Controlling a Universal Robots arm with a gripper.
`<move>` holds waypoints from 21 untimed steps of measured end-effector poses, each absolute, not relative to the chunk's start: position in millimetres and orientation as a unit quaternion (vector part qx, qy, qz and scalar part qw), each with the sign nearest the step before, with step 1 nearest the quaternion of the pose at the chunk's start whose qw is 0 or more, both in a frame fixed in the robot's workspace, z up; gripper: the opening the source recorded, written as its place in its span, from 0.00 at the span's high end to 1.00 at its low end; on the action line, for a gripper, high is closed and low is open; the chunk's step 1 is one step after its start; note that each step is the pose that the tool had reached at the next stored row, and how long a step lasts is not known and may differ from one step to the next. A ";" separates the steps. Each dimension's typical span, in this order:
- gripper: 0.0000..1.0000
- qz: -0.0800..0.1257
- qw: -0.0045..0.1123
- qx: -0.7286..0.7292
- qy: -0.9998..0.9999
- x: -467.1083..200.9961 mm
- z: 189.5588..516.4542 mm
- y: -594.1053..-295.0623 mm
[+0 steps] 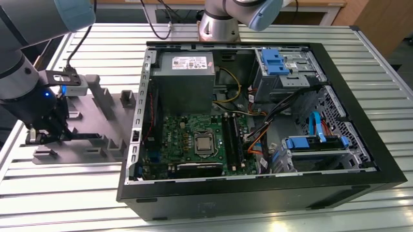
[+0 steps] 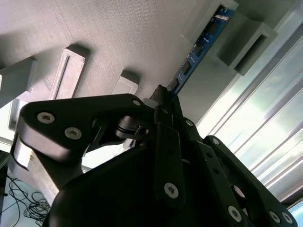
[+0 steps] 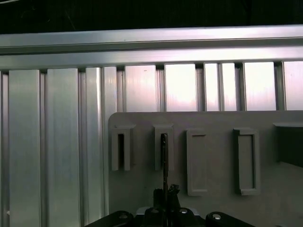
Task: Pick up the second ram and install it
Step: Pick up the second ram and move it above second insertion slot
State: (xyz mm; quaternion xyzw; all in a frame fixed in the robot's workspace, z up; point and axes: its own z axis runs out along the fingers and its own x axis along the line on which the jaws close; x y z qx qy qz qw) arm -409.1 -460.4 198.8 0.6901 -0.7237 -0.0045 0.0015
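**Claw clamped on the ram at the holder**

Claw (image 1: pixel 46 137) sits low at the exterior view's left, over the grey holder (image 1: pixel 106 116) that lies on the slatted metal table (image 1: pixel 58 183). It is clenched on the ram (image 1: pixel 84 136). From this side of the room the ram is a thin dark bar. It runs level along the holder from the claw's tips towards the exterior view's right and ends short of the case (image 1: pixel 258 193).

In the second wrist view the black fingers (image 2: pixel 165 142) come together on the near end of the ram (image 2: pixel 199 47). The blue board with its dark chips runs away from them, close over the holder's grey surface, and its far end reaches in among the raised grey blocks.

In the first wrist view the ram (image 3: pixel 164 161) is seen edge-on as a narrow dark line. It rises from the claw (image 3: pixel 165 193) into the slot of one block (image 3: pixel 157 146). That block is one of a row on the holder, and the table's bright slats lie past them.

The case lies open on its side on the same table, well apart from the claw and just beside the holder's far edge. The green motherboard (image 1: pixel 187 140) lies flat on its floor. The arm (image 1: pixel 19 63) comes down over the holder from the exterior view's upper left.
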 end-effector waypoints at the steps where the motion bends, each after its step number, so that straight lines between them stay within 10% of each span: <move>1: 0.86 -0.004 0.002 0.690 -0.724 -409.1 198.8 -460.4; 21: 0.86 -0.004 0.002 0.690 -0.724 -409.1 208.4 -460.4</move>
